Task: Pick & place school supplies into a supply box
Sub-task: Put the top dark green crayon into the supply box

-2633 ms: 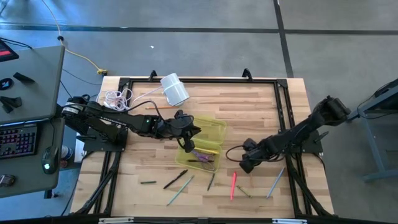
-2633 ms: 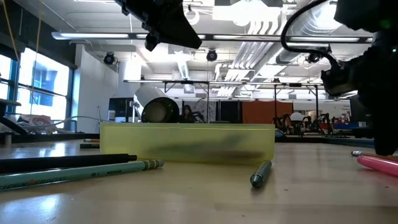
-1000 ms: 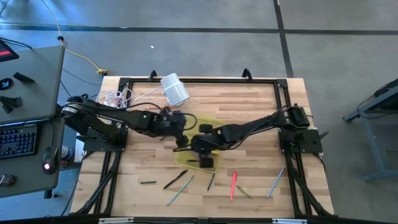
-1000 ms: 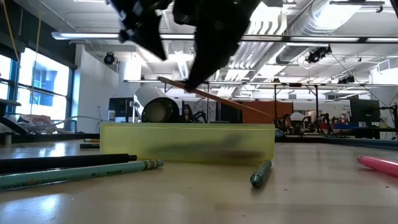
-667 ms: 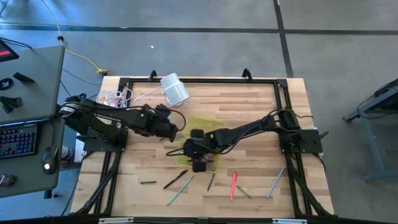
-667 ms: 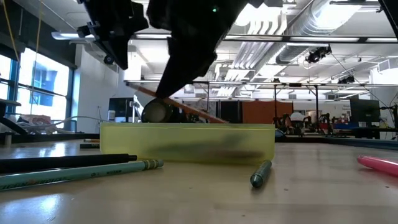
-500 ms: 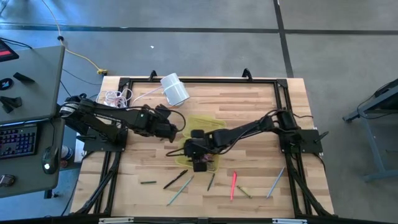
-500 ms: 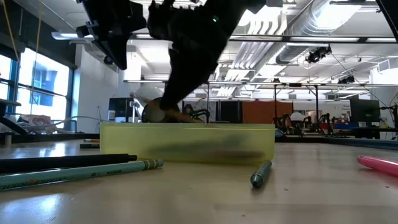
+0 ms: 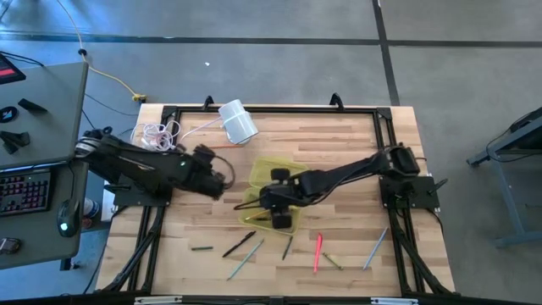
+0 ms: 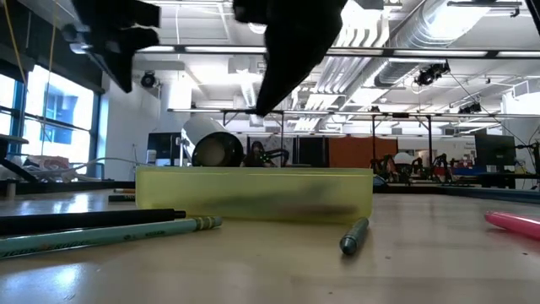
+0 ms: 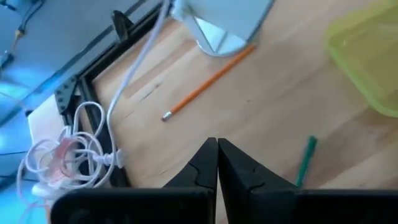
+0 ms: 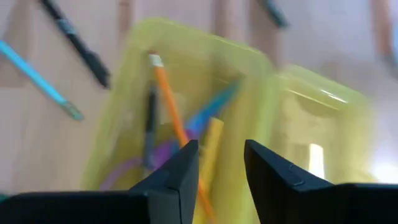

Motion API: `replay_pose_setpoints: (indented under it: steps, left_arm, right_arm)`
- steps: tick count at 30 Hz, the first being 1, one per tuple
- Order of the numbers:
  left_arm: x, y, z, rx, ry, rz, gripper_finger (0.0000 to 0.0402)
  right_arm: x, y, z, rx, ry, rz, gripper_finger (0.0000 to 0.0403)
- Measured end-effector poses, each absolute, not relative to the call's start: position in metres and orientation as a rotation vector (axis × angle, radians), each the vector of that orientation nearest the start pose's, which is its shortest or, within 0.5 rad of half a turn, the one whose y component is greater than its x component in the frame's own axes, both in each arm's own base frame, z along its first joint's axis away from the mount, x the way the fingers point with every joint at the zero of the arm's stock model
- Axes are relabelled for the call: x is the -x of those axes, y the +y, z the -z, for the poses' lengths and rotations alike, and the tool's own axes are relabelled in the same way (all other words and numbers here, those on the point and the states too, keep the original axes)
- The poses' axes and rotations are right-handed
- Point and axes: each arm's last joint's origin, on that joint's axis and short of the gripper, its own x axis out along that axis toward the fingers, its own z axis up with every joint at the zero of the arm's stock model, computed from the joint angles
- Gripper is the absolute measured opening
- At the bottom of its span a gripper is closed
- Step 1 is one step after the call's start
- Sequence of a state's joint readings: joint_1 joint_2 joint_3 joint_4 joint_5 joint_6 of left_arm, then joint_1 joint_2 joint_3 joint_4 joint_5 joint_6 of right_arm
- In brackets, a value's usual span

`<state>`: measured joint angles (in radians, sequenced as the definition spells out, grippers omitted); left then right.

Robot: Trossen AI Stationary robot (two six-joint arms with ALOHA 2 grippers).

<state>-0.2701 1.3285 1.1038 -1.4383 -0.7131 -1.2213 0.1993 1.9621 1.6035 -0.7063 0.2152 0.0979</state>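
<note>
The supply box (image 12: 143, 81) is a translucent yellow-green case lying open near the table's middle (image 9: 264, 168), its lid (image 12: 323, 124) folded out beside it. An orange pencil (image 12: 166, 102), blue, yellow and black pens and something purple lie inside. My right gripper (image 12: 217, 165) hovers open just above the box (image 9: 275, 203). My left gripper (image 11: 217, 155) is shut on nothing, left of the box (image 9: 222, 176). More pens and pencils lie loose on the table toward the near edge (image 9: 241, 244).
A white cylinder (image 9: 238, 121) and a coiled white cord (image 9: 159, 133) lie at the far left. An orange pencil (image 11: 208, 83) and a green pen (image 11: 305, 162) lie near my left gripper. A pink pen (image 9: 318, 252) and a blue one (image 9: 375, 248) lie near right.
My right gripper came down over the box with the orange pencil slanting in its fingers, let it go into the box, and has risen a little. My left gripper has drawn back toward the table's left edge.
</note>
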Motion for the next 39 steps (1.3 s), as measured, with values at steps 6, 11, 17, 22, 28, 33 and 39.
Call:
replay_pose_setpoints:
  steps: [6,11,17,22,28,33,39]
  left_arm:
    - [-0.157,-0.06,-0.262,0.262,0.768,-0.91,0.0046]
    - [-0.14,-0.07,-0.227,0.283,0.614,-0.762,0.0046]
    - [-0.139,-0.07,-0.176,0.392,0.574,-0.716,0.0046]
    - [-0.136,-0.068,-0.152,0.429,0.588,-0.715,0.0047]
    - [-0.133,-0.067,-0.153,0.448,0.58,-0.703,0.0049]
    - [-0.134,-0.068,-0.153,0.425,0.607,-0.672,0.0097]
    - [-0.134,-0.067,-0.152,0.253,0.628,-0.642,0.0177]
  right_arm:
    - [-0.387,0.07,-0.262,0.202,0.99,0.175,0.0114]
    - [-0.367,0.067,-0.262,0.2,0.974,0.185,0.0114]
    - [-0.343,0.065,-0.237,0.156,0.968,0.173,0.0114]
    - [-0.33,0.065,-0.219,0.091,0.931,0.105,0.0114]
    - [-0.323,0.064,-0.216,0.035,0.873,0.091,0.0114]
    - [-0.324,0.064,-0.221,0.024,0.817,0.091,0.0114]
    - [-0.326,0.065,-0.223,0.05,0.787,0.08,0.0114]
